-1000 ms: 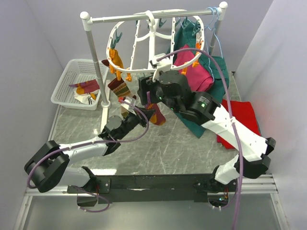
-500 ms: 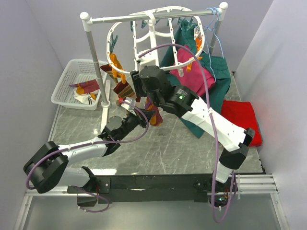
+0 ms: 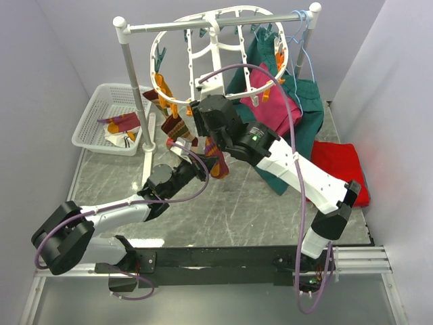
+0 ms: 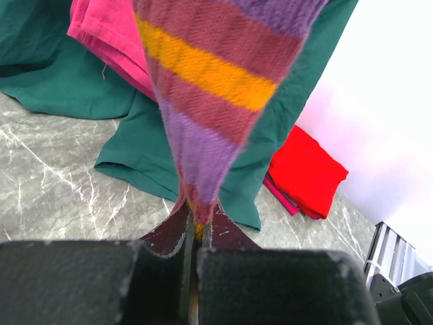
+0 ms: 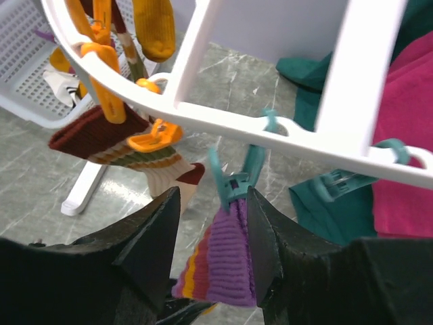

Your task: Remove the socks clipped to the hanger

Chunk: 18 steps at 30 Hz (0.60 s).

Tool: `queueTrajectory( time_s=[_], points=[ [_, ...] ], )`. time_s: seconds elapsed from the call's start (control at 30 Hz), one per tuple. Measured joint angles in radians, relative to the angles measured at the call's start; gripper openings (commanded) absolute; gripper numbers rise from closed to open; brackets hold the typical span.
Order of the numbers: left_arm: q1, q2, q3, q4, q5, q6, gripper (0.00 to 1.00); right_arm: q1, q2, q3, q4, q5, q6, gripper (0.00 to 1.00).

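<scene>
L gripper [image 4: 196, 237]: jaws are pressing almost together, pinching the toe end of the striped sock [image 4: 210, 81]. Only a thin slit is showing btwn the pads.
Striped sock: it's rising straight up out of the L gripper in maroon, purple & orange bands, looking pulled straight. Its cuff is sitting in the teal clip [image 5: 233, 179], right btwn the R gripper's fingers.
R gripper [image 5: 213, 196]: jaws are standing part open, one finger on either side of the teal clip. Can't tell whether the pads are touching it.
Hanger [image 5: 203, 112]: the white frame is crossing just above the R gripper at a tilt. In the top view its hook is hanging over the bar of the pole rack [image 3: 135, 88].
Other socks: a maroon-cuffed sock [image 5: 101, 139] is dangling from an orange clip [image 5: 152, 139] just beside the R gripper, on the basket side. A mustard sock [image 5: 152, 27] is hanging farther up the rim on that side.
Basket [image 3: 95, 115]: white, sitting well apart from both grippers beyond the rack pole, w/ a couple of socks lying inside.
Garments: a dark green garment [image 4: 61, 74] & a pink garment [image 4: 101, 40] are showing beyond the L gripper, behind the sock. The green one is draping onto the marble table [image 4: 61, 183].
Red cloth [image 4: 304, 172]: lying on the table past the green garment, farther out from the L gripper.
</scene>
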Motion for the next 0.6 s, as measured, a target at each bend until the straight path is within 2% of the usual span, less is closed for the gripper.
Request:
queueTrajectory(
  time_s=[0.6],
  points=[
    [-0.014,-0.040,0.000,-0.068,-0.002,0.000,0.01,-0.048,-0.025,-0.005,0.034,-0.073,-0.012,0.50]
  ],
)
